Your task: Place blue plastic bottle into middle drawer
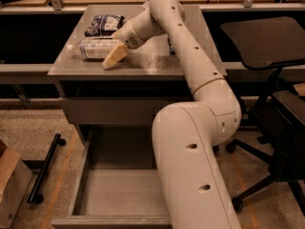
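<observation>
Angled down with gripper [116, 56] at the base end of bottle [94, 48], lying flat on cabinet top [152, 62] near snack bag [105, 24], apparently for a pickup, grip still mostly open but closing, above drawer [119, 194] pulled out to receive it.

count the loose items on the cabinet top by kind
bottles: 1, the blue plastic bottle lying on its side, with the gripper at its bottom end
snack bags: 1, the dark snack bag behind it
small dark packets: 1, the dark packet, mostly hidden by the arm
bowls: 1, the white bowl at the back, mostly hidden by the arm
total: 4
</observation>
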Controlling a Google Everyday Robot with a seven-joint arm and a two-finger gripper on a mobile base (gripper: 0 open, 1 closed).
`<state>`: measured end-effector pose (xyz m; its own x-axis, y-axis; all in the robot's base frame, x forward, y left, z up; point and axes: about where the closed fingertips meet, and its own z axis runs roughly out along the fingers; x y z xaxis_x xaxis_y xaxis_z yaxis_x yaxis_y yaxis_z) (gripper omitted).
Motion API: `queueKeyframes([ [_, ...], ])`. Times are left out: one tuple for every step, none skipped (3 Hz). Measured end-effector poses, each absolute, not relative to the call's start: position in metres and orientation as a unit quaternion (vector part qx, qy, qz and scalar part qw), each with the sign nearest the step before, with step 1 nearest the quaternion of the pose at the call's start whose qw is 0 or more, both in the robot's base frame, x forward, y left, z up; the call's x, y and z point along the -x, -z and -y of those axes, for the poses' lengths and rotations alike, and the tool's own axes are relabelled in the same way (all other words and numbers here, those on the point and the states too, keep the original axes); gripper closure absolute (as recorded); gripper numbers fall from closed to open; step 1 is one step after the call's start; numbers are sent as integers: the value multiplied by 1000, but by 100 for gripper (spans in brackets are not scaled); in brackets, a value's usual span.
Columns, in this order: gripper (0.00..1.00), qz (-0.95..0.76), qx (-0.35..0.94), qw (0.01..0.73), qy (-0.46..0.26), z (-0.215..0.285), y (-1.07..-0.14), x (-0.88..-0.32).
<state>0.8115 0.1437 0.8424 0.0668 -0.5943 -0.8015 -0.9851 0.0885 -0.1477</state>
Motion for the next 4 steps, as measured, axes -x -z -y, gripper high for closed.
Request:
queueKeyframes([
  [41,-627,633,380,-251,-154,-850,-811],
  [63,-622,640,382,-241,-157,-861,-809],
  [87,-620,645,384,-228,-152,-876,-805],
  [100,-627,641,382,-223,-139,-883,-798],
])
